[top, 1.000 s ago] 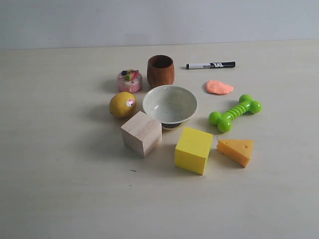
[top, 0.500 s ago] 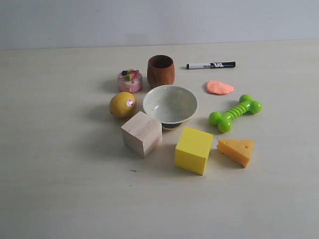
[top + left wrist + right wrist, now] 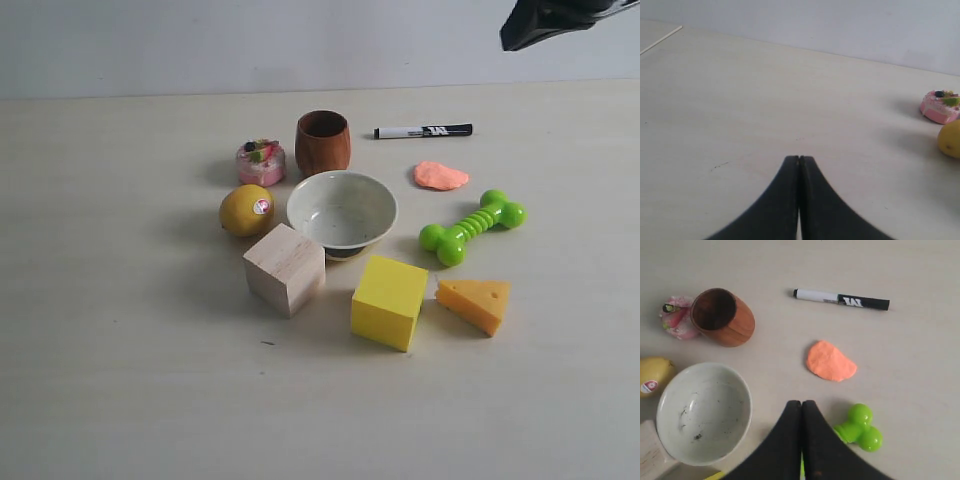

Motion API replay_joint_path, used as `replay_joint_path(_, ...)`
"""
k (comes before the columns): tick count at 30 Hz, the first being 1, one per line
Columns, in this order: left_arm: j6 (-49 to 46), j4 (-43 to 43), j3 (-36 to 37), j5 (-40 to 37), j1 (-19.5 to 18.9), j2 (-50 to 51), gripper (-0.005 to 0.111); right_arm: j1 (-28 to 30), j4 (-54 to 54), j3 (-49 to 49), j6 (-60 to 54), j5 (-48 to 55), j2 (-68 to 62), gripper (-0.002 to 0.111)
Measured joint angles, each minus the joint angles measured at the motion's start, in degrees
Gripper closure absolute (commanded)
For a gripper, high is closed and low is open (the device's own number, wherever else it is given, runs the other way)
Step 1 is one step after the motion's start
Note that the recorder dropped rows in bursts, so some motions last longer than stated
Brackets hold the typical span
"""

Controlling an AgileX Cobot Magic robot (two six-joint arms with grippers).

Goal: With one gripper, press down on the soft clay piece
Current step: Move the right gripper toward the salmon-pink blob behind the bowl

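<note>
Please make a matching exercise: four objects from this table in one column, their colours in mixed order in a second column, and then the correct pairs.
Column one:
1. soft clay piece
2. bone toy
3. cup
4. cake toy

Column two:
A. green
B. pink
C. salmon-orange
D. brown

Pairs: 1-C, 2-A, 3-D, 4-B

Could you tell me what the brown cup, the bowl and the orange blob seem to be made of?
Cup: likely wood, matte, reddish-brown with faint streaks. Bowl: probably glazed ceramic, speckled off-white, slight sheen. Blob: looks like soft clay, matte, flat with uneven edges.
</note>
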State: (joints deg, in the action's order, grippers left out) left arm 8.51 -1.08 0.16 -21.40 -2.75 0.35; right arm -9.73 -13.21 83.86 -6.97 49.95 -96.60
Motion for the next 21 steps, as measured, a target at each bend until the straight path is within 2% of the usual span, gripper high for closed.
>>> replay_joint_path(12, 0.00, 0.00, 0.00, 0.00, 0.00, 0.00, 0.107, -1.17, 4.18, 16.72, 1.13, 8.01, -14.57, 0.108)
replay_joint_path(21, 0.00, 0.00, 0.00, 0.00, 0.00, 0.00, 0.107, -1.17, 5.72, 23.40, 1.13, 10.28, -23.40, 0.108)
